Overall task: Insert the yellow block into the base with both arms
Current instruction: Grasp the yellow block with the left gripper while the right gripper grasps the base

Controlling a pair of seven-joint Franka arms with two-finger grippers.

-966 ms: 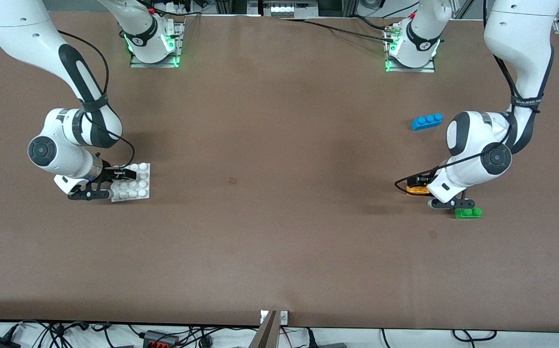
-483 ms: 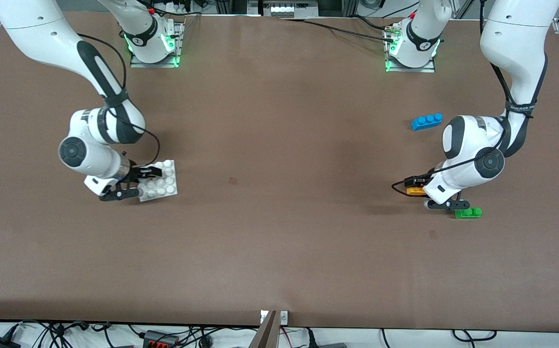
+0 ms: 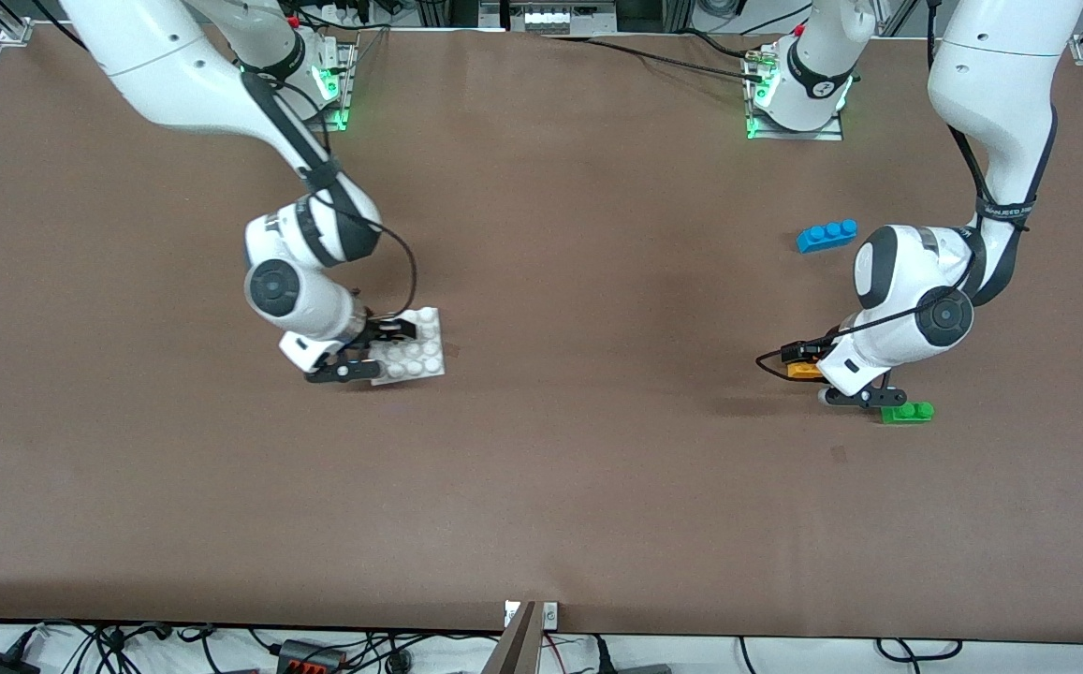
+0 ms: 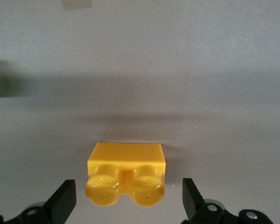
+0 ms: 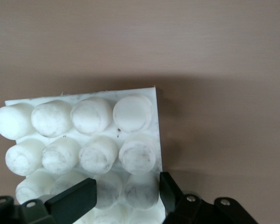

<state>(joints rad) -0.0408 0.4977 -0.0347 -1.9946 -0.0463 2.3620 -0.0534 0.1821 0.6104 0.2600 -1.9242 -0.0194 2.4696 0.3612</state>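
Observation:
The white studded base (image 3: 421, 346) is held at one edge, and my right gripper (image 3: 387, 350) is shut on it over the middle of the table, toward the right arm's end. In the right wrist view the fingers clamp the base (image 5: 84, 130) across its edge row of studs, at the right gripper (image 5: 127, 186). The yellow block (image 3: 797, 370) lies on the table toward the left arm's end. My left gripper (image 3: 826, 375) is down around it and open. The left wrist view shows the block (image 4: 126, 163) studs toward the camera, and the left gripper (image 4: 127, 192) has a gap at each finger.
A green two-stud brick (image 3: 907, 412) lies close beside the left hand, nearer to the front camera. A blue three-stud brick (image 3: 826, 235) lies farther from the camera. Both arm bases stand along the table's edge by the robots.
My right gripper has carried the base from the right arm's end toward the table's middle. The left hand has barely shifted over the yellow block and stays open.

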